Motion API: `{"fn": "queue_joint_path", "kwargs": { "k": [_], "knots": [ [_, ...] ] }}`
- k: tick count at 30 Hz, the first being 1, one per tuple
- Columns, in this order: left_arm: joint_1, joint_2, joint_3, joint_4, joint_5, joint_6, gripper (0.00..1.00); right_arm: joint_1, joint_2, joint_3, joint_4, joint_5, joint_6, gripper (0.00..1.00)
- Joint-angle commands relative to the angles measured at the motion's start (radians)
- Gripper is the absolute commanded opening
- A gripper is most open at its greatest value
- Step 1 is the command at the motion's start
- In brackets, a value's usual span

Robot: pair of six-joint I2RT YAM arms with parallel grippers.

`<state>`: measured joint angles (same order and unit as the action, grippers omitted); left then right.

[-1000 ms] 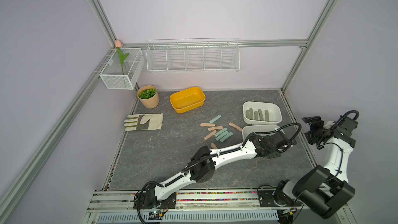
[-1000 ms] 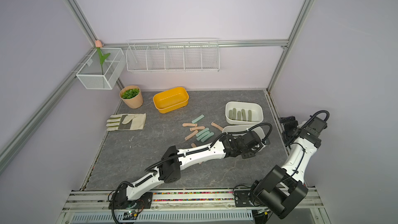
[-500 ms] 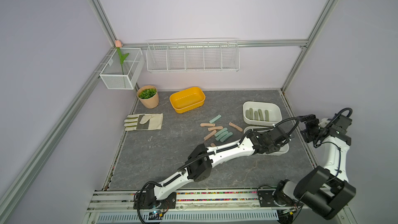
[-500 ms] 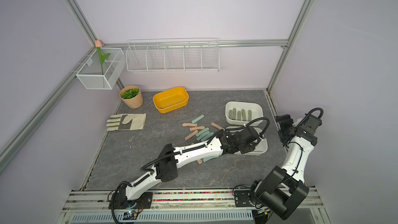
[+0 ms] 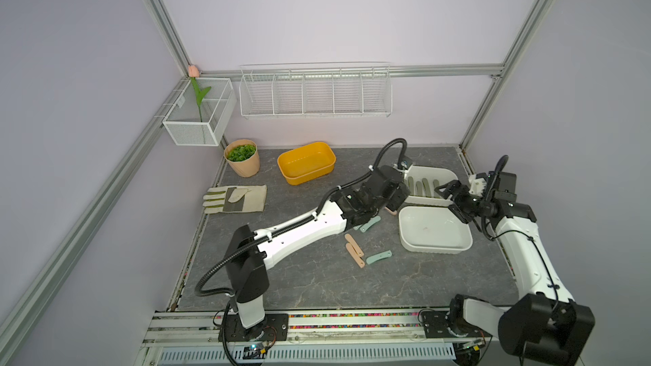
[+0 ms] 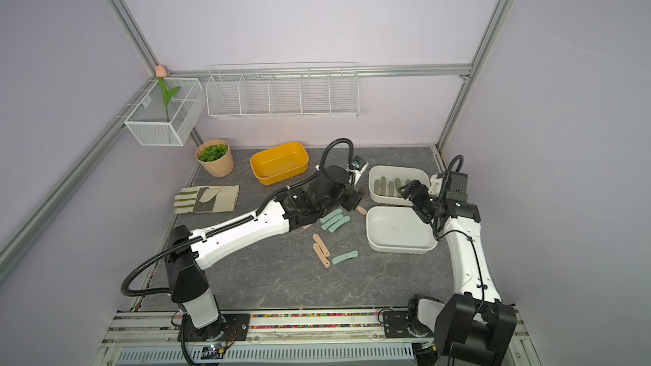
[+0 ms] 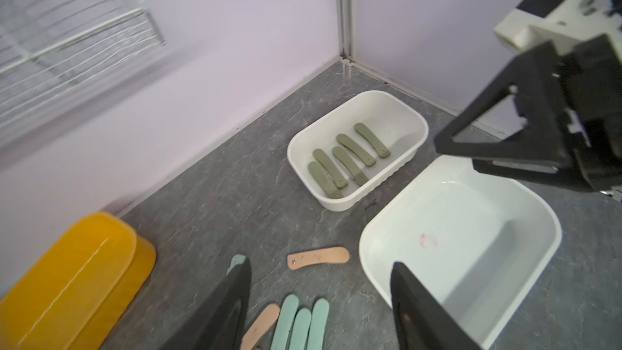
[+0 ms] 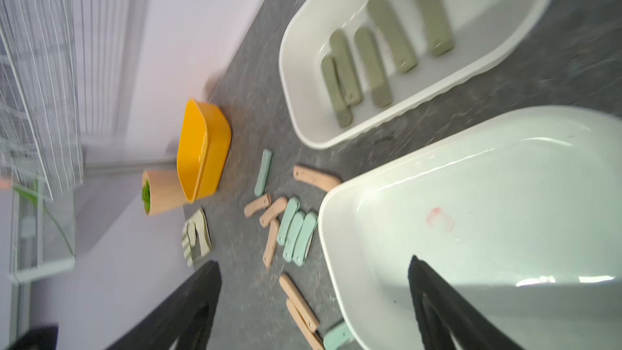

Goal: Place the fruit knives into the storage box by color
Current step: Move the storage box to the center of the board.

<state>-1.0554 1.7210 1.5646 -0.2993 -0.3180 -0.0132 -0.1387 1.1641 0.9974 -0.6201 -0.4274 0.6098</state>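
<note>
My left gripper point(image 7: 319, 261) and right gripper point(image 8: 313, 260) both stand spread, holding nothing; the red mark point(image 7: 429, 241) in the white tub point(image 7: 471, 217) is too smeared to read

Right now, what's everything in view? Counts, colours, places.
olive knives: 5, olive, in far white box
mint knives: 5, pale mint, loose on table
peach knives: 6, peach-pink, loose on table
near white box: 1, white, right side, empty
yellow tub: 1, yellow, back, empty
potted plant: 1, green in tan pot, back left
work glove: 1, beige-olive, left side
wire rack: 1, white, back wall
mesh basket: 1, white, left wall, holds tulip
left end effector: 1, black, open, over loose knives
right end effector: 1, black, open, by near white box
</note>
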Motion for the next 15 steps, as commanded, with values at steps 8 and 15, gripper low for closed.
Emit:
{"fn": "queue_joint_path", "kwargs": {
  "k": [8, 15],
  "knots": [
    [0.232, -0.353, -0.42, 0.104, 0.014, -0.27, 0.77, 0.486, -0.19, -0.159, -0.157, 0.298, 0.017, 0.92],
    [0.346, -0.433, -0.496, 0.068, 0.044, -0.338, 0.91, 0.713, -0.316, -0.291, -0.257, 0.434, 0.17, 0.93]
  ]
}}
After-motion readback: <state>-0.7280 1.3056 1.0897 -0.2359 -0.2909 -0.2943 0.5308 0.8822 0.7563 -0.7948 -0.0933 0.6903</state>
